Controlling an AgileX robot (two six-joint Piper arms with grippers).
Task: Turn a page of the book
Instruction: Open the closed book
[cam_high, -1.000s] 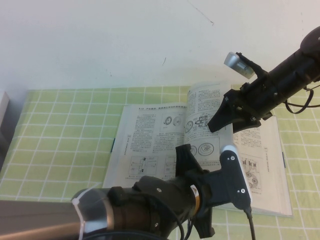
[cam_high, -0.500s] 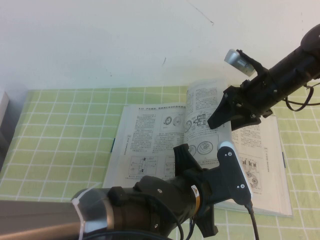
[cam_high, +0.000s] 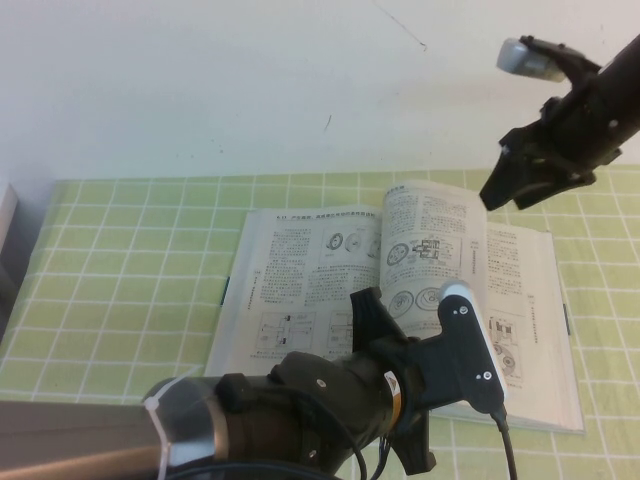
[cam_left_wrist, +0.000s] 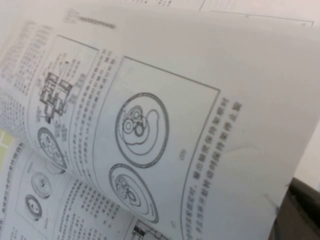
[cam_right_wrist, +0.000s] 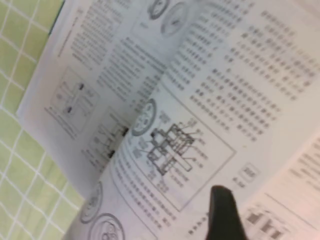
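The book (cam_high: 300, 290) is seen lying open on the green checked mat (cam_high: 120, 270), its thin blue cover edge showing at the left side. At the gutter one leaf — the page (cam_high: 432, 255) — is raised, curving up above the right half, with text and drawings on its facing side. Low in the high view the left gripper (cam_high: 420, 330) is placed over the book's near edge, just in front of the raised page; its fingers are closed, but whether on anything cannot be told, since the arm's dark body hides them. Further right, the right gripper (cam_high: 500, 190) is held high above the book's far right corner, clear of the paper, its fingers spread wide and nothing between them.

What the high view cannot give is supplied by the wrist cameras. In the left wrist view the page (cam_left_wrist: 165, 130) fills nearly the whole picture, bowed, with two round diagrams and a boxed drawing legible on it, and a lower leaf is seen beneath its edge. In the right wrist view the book (cam_right_wrist: 100, 75) is looked down on from above — the lifted page (cam_right_wrist: 170, 150) crosses it as a curved sheet, one dark fingertip (cam_right_wrist: 225, 210) is seen in front of it, and a strip of the mat (cam_right_wrist: 20, 150) is shown beside the book.

The mat is ruled in white lines; behind it a plain white wall (cam_high: 250, 70) is seen.
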